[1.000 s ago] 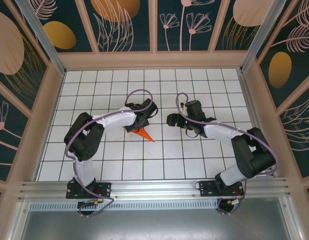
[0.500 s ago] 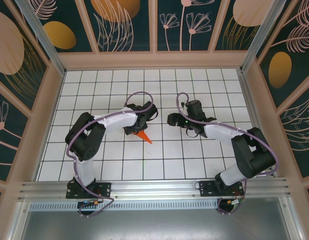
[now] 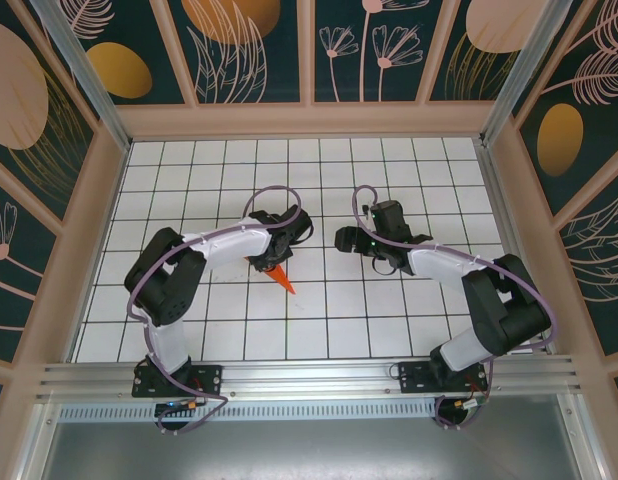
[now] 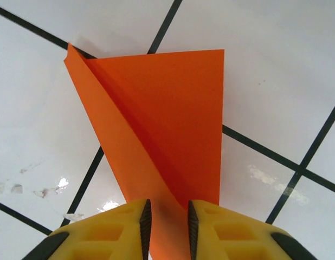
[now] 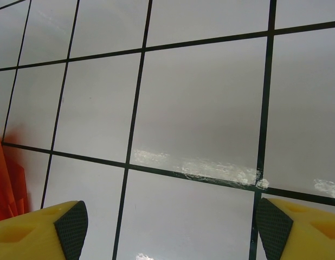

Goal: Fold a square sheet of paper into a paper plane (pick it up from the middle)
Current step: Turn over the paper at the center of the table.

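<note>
The square sheet of paper is folded into a narrow orange paper plane (image 3: 281, 278) lying on the white grid table, its point toward the near right. In the left wrist view the paper plane (image 4: 162, 119) fans out ahead of the yellow fingers (image 4: 113, 227), its raised centre fold running between them. My left gripper (image 3: 268, 263) (image 4: 167, 208) stands over the plane's middle, jaws drawn in narrow on that fold. My right gripper (image 3: 342, 240) (image 5: 173, 216) hovers open about two tiles to the right, nothing between its pads. A sliver of the orange paper (image 5: 5, 179) shows at its left edge.
The white tiled table (image 3: 389, 320) is walled by a wooden frame (image 3: 309, 120) at the back and sides. An aluminium rail (image 3: 309, 378) with both arm bases runs along the near edge.
My left gripper has narrowed from wide open onto the plane's centre fold. The plane's point has swung slightly toward the near left. The right arm has stayed still.
</note>
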